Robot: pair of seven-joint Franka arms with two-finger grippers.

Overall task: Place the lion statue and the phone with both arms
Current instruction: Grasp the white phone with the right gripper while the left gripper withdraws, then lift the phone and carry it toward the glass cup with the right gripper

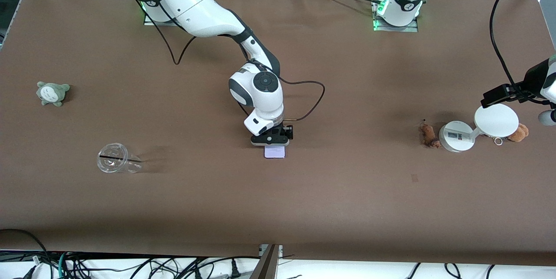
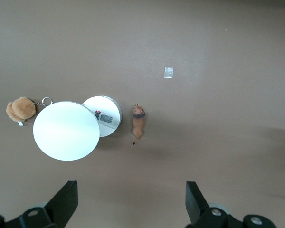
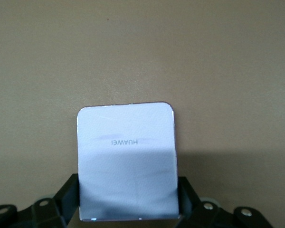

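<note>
The right pincer (image 1: 270, 141) is down at the middle of the tabletop (image 1: 347, 209), its dark fingers (image 3: 69, 192) closed against the two side edges of the phone (image 1: 275, 152). The phone is a flat, smooth, pale lavender rectangle with rounded corners and faint lettering on its face; in the front view it appears to lie on the brown, matte, cloth-like surface.

The left pincer (image 2: 131, 202) hangs open above the left arm's end of the tabletop, its black fingers spread wide and holding nothing. Under it lies the lion statue (image 1: 428, 134), a small elongated brown figurine with a thin dark tail. Just beside it, toward the left arm's end, stands a white disc stand (image 1: 496, 121) on a round labelled base (image 1: 456, 136). A rounder orange-brown plush bear (image 1: 519, 132) with a metal keyring sits just beside the stand.

Toward the right arm's end, a clear plastic cup (image 1: 116, 158) lies on its side with a dark straw-like line across its mouth. Farther from the front camera sits a grey-green plush toy (image 1: 52, 93).
</note>
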